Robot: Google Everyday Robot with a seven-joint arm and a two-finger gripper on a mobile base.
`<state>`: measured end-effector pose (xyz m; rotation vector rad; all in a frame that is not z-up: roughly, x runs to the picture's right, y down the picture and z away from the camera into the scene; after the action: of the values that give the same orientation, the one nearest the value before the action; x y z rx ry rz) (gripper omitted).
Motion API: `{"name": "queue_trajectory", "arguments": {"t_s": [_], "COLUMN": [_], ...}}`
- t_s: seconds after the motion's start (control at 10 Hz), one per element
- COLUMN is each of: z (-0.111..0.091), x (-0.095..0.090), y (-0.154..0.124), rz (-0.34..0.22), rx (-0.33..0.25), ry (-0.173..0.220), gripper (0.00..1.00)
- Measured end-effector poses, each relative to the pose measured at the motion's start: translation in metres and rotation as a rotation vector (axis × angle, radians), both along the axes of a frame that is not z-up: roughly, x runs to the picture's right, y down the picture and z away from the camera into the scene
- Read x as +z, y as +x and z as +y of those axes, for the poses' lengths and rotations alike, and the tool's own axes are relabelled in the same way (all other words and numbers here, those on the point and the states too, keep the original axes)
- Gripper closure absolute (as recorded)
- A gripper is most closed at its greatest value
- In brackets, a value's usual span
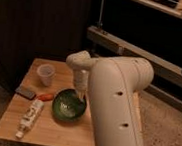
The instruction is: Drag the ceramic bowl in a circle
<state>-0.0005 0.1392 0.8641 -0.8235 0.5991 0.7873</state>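
Note:
The ceramic bowl point(69, 106), round, shallow and dark green with a paler speckled inside, sits on the small wooden table point(52, 128) near its middle. My gripper point(82, 95) reaches down from the white arm point(115, 106) and its tip is at the bowl's right inner rim. The arm hides the table's right part.
A translucent plastic cup point(45, 74) stands at the table's back left. A dark flat object point(25, 92) and a small orange item point(45, 97) lie left of the bowl. A white tube point(29, 117) lies at the front left. A long shelf unit point(152, 55) runs behind.

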Motion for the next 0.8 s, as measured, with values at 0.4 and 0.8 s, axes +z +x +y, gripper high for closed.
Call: {"name": "queue_trajectory", "arguments": {"t_s": [0.4,0.8], "z": [-0.015,-0.111], "x": [-0.008,-0.008], "y": [0.005,0.007], "rz": [-0.026,-0.027], "rx": [-0.010,0.034], "ry": [0.021,0.091], "gripper": [1.00,1.00]}}
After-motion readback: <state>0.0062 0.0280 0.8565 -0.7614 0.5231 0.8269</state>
